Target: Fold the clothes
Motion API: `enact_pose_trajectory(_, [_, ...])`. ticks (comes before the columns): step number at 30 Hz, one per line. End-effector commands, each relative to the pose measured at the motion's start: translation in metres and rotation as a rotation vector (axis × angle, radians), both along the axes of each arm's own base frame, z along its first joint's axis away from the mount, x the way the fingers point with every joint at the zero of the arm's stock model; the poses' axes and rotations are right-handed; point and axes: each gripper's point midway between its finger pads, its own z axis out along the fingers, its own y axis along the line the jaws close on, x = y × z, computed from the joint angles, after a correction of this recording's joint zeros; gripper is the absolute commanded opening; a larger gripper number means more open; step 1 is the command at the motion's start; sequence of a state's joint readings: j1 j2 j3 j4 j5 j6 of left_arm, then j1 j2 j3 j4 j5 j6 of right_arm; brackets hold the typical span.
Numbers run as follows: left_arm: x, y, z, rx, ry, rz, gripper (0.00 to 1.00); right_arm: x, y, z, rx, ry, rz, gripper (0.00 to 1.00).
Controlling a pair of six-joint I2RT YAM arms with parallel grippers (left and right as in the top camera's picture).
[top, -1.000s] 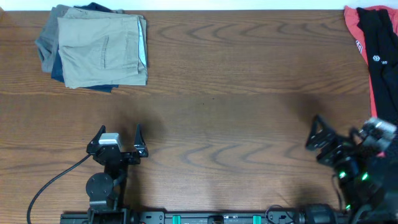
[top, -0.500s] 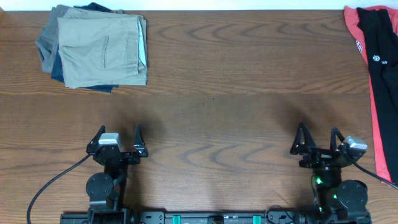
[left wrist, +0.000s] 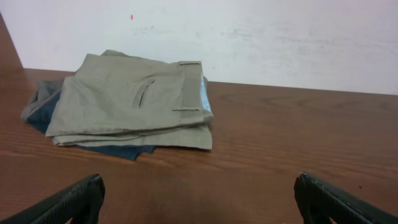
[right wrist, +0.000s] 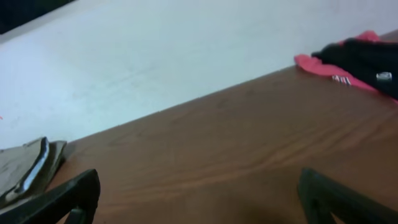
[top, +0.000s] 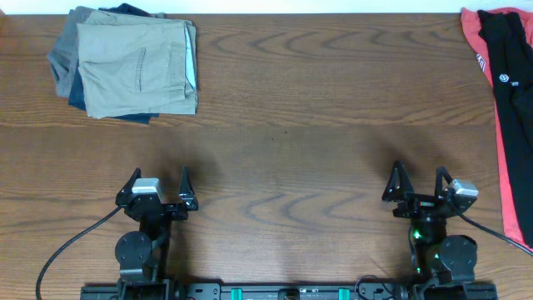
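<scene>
The khaki-beige shorts point(top: 133, 67) lie folded on top of a stack of navy and grey garments at the far left of the table, back pocket seam up. They also show in the left wrist view point(left wrist: 134, 99), and their edge shows in the right wrist view point(right wrist: 25, 168). My left gripper point(top: 159, 185) is open and empty near the front edge, well short of the stack. My right gripper point(top: 420, 181) is open and empty at the front right. Both sets of fingertips frame bare wood in the left wrist view point(left wrist: 199, 199) and in the right wrist view point(right wrist: 199, 196).
A red-and-black garment point(top: 508, 92) lies along the right edge, also in the right wrist view point(right wrist: 354, 59). A navy garment point(left wrist: 112, 150) sticks out under the shorts. A white wall stands behind the wooden table point(top: 316, 125). A black cable point(top: 67, 250) runs from the left arm.
My right arm has swung left from the right edge and is still moving at the front right, gripper pointing away from the base. The left arm and the clothes have not moved.
</scene>
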State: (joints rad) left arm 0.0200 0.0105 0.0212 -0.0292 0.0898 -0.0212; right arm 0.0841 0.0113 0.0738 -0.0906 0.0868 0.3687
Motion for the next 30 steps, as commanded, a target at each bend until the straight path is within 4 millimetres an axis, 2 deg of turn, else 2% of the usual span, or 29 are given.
enact_pose_trajectory(1, [-0.001,0.001,-0.015,0.012,0.044,0.001,0.98,0.004,-0.005,-0.015,-0.075,-0.002,-0.021,0.99])
enact_pose_trajectory(10, [-0.001,0.001,-0.015,0.012,0.044,0.001,0.98,0.003,0.011,-0.028,-0.462,0.033,0.088,0.99])
enact_pose_trajectory(19, [-0.001,0.001,-0.015,0.012,0.044,0.001,0.98,0.004,0.001,-0.028,-0.472,0.041,0.048,0.99])
enact_pose_trajectory(30, [-0.001,0.001,-0.015,0.012,0.044,0.001,0.98,0.004,0.003,-0.028,-0.438,0.038,0.060,0.99])
